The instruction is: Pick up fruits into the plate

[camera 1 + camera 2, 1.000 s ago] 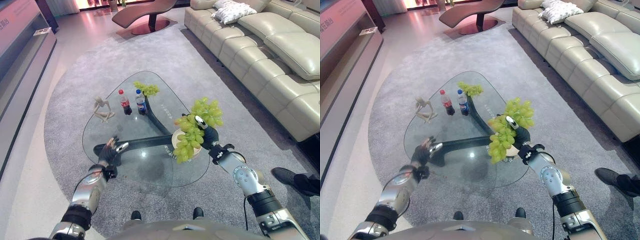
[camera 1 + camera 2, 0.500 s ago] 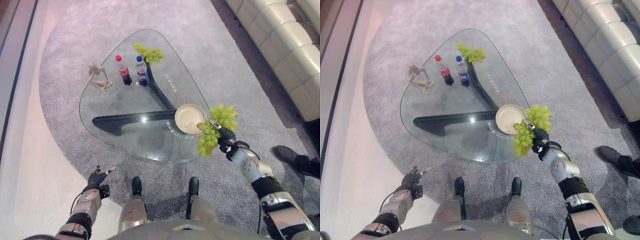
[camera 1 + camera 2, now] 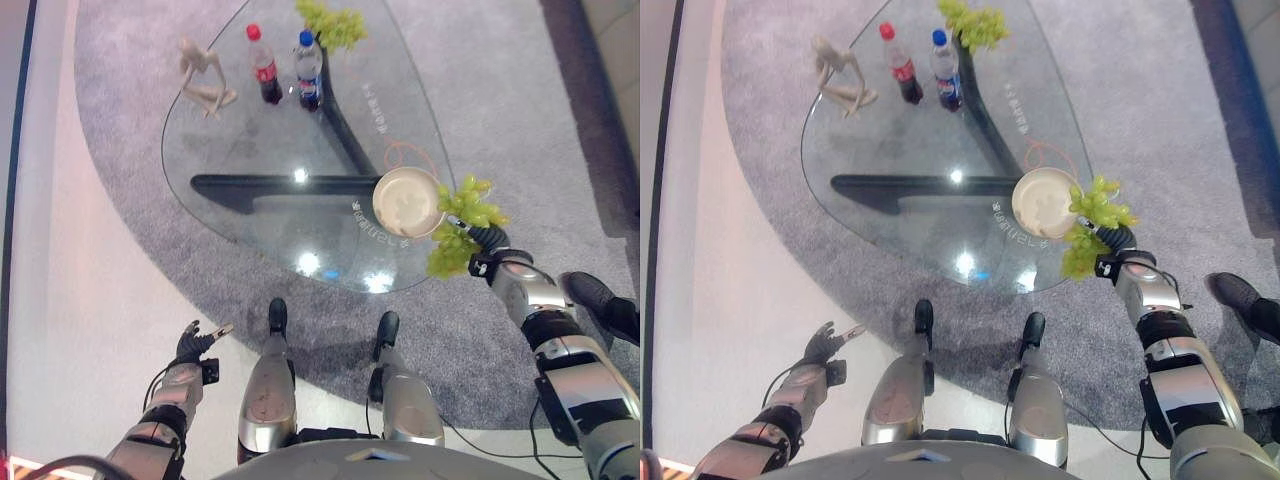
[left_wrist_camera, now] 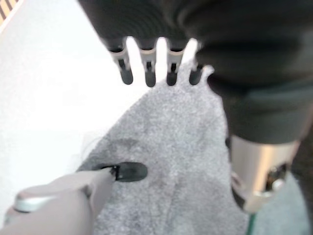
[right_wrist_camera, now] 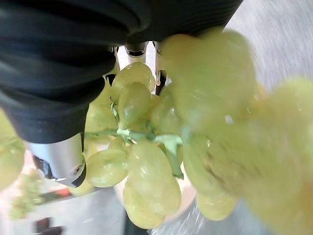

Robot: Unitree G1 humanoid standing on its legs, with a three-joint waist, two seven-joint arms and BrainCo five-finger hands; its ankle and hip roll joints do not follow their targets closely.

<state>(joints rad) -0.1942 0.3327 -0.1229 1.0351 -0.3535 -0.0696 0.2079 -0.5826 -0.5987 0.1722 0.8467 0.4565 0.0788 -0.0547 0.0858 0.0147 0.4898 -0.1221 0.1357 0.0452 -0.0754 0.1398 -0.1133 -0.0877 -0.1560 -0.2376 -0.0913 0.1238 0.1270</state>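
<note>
While held just off the tabletop's near right edge:
Right hand (image 3: 484, 240): curled round a bunch of green grapes (image 3: 462, 224), which is gripped by its stem.
Held grapes: hung beside the plate (image 3: 407, 201), just past its right rim, over the carpet (image 3: 520, 120).
Plate: set on the glass tabletop (image 3: 270, 140) near its right edge.
Second grape bunch (image 3: 333, 22): left at the far end, beside two bottles (image 3: 285, 70) and a figurine (image 3: 203, 73).
Left hand (image 3: 194, 345): kept low over the pale floor (image 3: 80, 330), fingers straight, nothing held.
</note>
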